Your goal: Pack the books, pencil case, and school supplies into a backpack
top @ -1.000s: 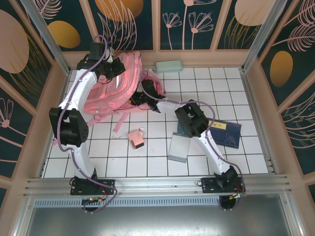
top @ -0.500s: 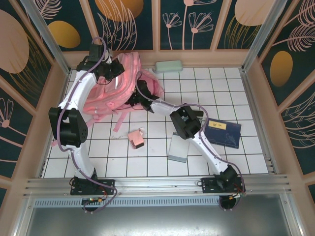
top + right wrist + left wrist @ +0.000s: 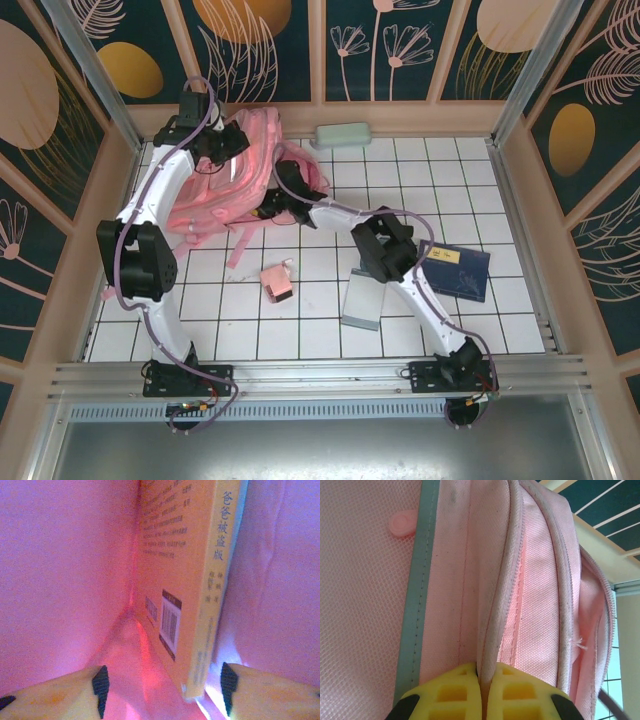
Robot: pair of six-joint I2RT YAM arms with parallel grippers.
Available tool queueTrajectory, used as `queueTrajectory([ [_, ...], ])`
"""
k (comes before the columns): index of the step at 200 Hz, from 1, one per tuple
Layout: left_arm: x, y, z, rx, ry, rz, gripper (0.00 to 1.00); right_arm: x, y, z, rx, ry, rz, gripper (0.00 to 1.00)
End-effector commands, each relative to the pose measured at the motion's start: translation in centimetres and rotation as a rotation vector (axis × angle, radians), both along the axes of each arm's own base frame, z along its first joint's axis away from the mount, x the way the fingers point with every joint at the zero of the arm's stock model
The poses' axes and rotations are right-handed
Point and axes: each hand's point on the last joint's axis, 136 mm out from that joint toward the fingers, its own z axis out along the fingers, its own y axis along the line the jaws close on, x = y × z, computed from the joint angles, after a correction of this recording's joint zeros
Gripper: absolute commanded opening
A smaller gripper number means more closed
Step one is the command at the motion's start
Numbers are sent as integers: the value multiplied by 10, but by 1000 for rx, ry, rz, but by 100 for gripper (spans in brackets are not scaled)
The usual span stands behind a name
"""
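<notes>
Left gripper (image 3: 482, 680): clamped on a fold of the backpack (image 3: 215, 190) beside a zip line. The pack lay at the far left of the table. Its fabric was soft and slack, and I judged it would sag wherever it was let go. A seam or zip edge looked the firmest place to pinch.

Right gripper (image 3: 162, 685): inside the pack, jaws apart. The yellow book (image 3: 185, 580) stood on edge between them, clear of one pad. I could not tell if it touched the other.

The book looked thin, stiff and light, with a glossy cover that was probably slippery. It is best taken across the spine edge.

A navy book (image 3: 460, 268), a little pink box (image 3: 277, 282) and a mint-green case (image 3: 343, 135) lay out on the tiles.
</notes>
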Motion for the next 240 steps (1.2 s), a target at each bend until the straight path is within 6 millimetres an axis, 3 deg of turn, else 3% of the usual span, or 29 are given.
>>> queueTrajectory([
  [1, 0, 2, 31, 32, -119, -15, 0, 8, -27, 35, -52, -76, -19, 68],
  [23, -1, 2, 23, 39, -111, -17, 0, 9, -45, 27, -126, -57, -31, 68],
  [63, -3, 5, 0, 70, -89, -23, 0, 3, -95, 38, -209, -102, -104, 69],
  [108, -10, 0, -41, 49, -33, -48, 6, -4, -183, 49, -325, -114, -243, 69],
  [124, -12, -1, -49, 40, -22, -51, 18, -13, -213, 56, -388, -124, -302, 69],
  [128, -13, -3, -51, 35, -20, -55, 21, -7, -233, 57, -408, -118, -347, 70],
  [147, -15, -6, -53, 12, -24, -63, 34, -14, -283, 59, -484, -102, -453, 71],
  [165, -15, -12, -51, -9, -34, -70, 47, -27, -333, 51, -570, -40, -577, 73],
  [199, -16, -34, -46, -26, -50, -105, 59, -65, -419, 26, -728, 107, -809, 81],
  [240, -19, -60, -44, -31, -59, -152, 74, -126, -496, -18, -807, 358, -1018, 94],
])
